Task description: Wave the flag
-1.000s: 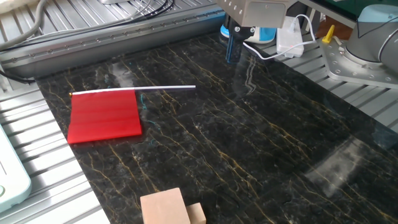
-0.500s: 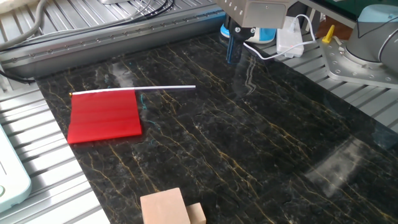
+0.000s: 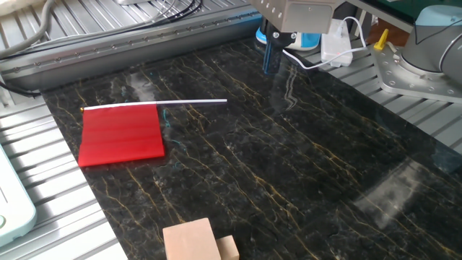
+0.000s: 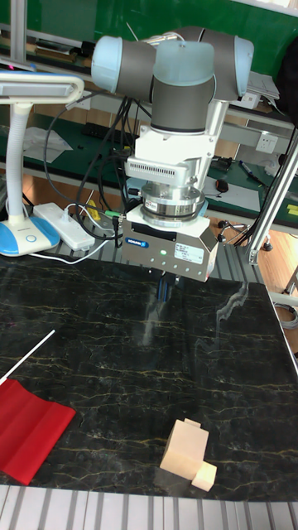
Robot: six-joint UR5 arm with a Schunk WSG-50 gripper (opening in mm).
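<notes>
The flag lies flat on the dark marble table (image 3: 289,166). Its red sheet (image 3: 121,134) is at the left and its thin white stick (image 3: 191,102) runs along the sheet's far edge and sticks out to the right. The tall fixed view shows the sheet (image 4: 29,426) at the lower left with the stick (image 4: 29,354) above it. My gripper (image 3: 271,56) hangs over the far edge of the table, well to the right of the flag and apart from it. Its dark fingers (image 4: 166,290) sit together and hold nothing.
Pale wooden blocks (image 3: 195,242) stand at the front edge, also in the tall fixed view (image 4: 186,451). A blue-based lamp (image 4: 25,236) and a white power strip (image 4: 62,225) with cables sit behind the table. A metal rail (image 3: 130,43) runs along the back; a white tray (image 3: 11,209) lies left.
</notes>
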